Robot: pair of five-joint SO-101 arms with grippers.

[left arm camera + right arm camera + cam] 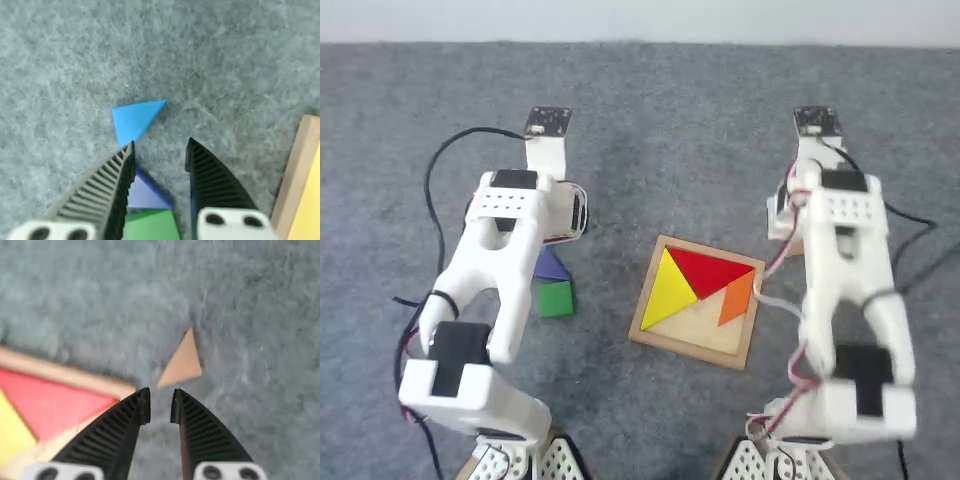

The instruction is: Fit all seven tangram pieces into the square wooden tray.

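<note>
Looking down from above, you find the left arm [485, 290] cutting off part of the purple triangle [551, 264]. Its wrist view gives you the left gripper [161, 147] partly open and empty, with a light blue triangle [136, 119] just past the tips. The tray [715, 338] lies between the arms with the yellow triangle [670, 290], red triangle [710, 270] and orange piece [737, 298] inside. The right gripper [160, 397] is narrowly parted and empty, a tan triangle [182, 362] just beyond it on the grey carpet [670, 130].
</note>
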